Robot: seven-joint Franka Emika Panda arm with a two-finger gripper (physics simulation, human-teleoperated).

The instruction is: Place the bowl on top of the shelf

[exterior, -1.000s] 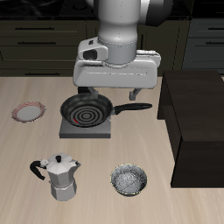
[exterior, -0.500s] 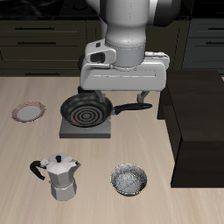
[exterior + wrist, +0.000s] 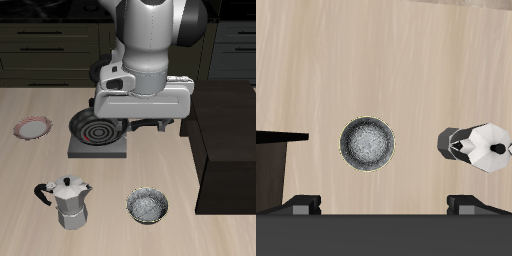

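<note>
2 things sit closest to the counter's [image 3: 100, 215] front edge: the bowl [image 3: 147, 207] and a silver moka pot [image 3: 66, 201]. They sit side by side with a gap between them. The bowl stands upright with its open side facing up. It is round, so it has no long side and points no special way. Inside it is grey-white with speckles, and its rim is dark. In the wrist view the bowl [image 3: 367, 144] is seen from right above, with bare counter all around it, and the moka pot [image 3: 476, 148] is off to one side of it.

Farther back is a grey stove plate [image 3: 98, 146] with a black frying pan [image 3: 97, 128] on it. The pan's handle points toward the shelf [image 3: 228, 140]. A flat white plate [image 3: 32, 127] with a red-pink rim sits alone, well apart from the bowl.

The shelf is a big dark box along one side of the counter. Its flat top has nothing on it.

The tool [image 3: 146, 122] hangs above the counter, over the pan and handle, farther back than the bowl. It holds nothing. Only the finger tips show in the wrist view, set wide apart.
</note>
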